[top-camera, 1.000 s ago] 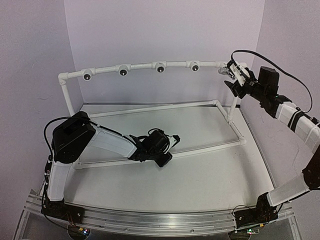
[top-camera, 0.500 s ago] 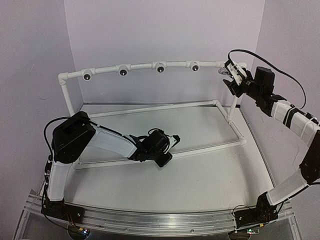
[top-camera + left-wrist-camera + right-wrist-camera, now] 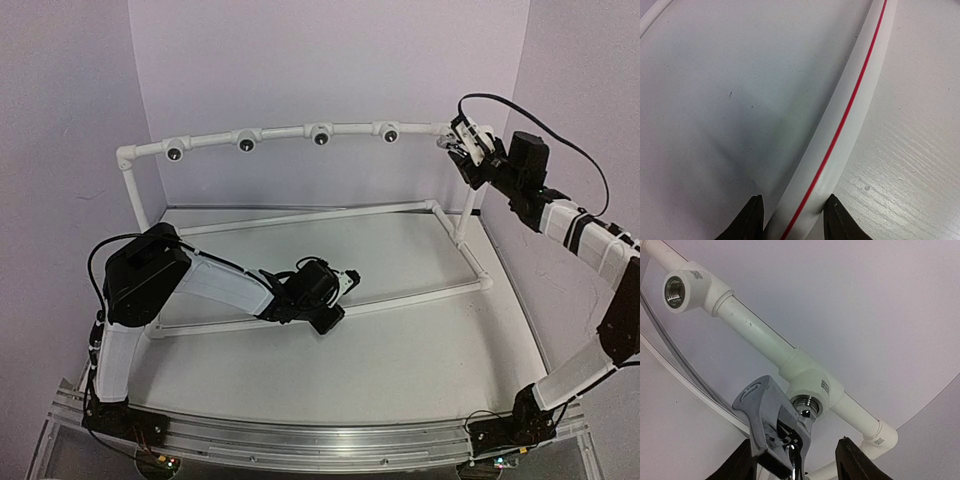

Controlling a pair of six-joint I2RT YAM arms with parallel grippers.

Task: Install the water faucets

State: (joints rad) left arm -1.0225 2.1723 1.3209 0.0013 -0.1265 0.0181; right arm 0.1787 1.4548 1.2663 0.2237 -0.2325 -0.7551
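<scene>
Even light; soft shadows; close-ups blurry.

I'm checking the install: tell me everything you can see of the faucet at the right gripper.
The faucet is small and made of shiny chrome metal, with a flat engraved handle tilted up-left above its body. Its end sits in the mouth of a white tee fitting on the top pipe. It lies between the fingers of the right gripper; one finger stands clear of it.
</scene>
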